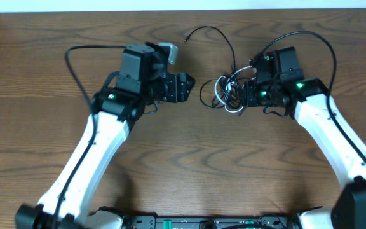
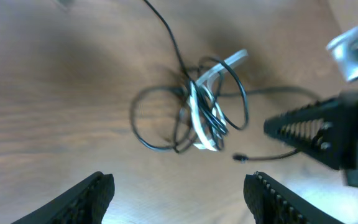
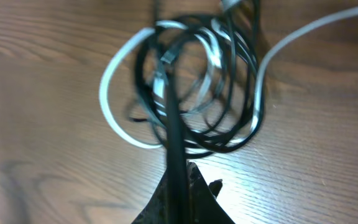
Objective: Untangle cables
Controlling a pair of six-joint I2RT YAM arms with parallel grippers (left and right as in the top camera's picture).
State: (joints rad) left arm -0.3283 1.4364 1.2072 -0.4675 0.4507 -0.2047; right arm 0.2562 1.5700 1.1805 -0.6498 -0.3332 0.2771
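1. The right gripper [image 3: 180, 180] is being pinched together on one black strand of the cables [image 1: 226, 92], apparently so that this strand can be drawn out of the knot.
2. The left gripper [image 2: 179, 183] is being held wide apart, gripping nothing, just beside the bundle's other side, probably in readiness for an opposing loop.
3. The cables are being left coiled on the table [image 1: 43, 38] between the two grippers, black loops being crossed by a whitish cord [image 3: 102, 93].
4. One loose end with a plug [image 1: 187, 38] is being trailed toward the far edge.
5. The overlapping loops are being judged the obstacle: a plain pull risks tightening them.
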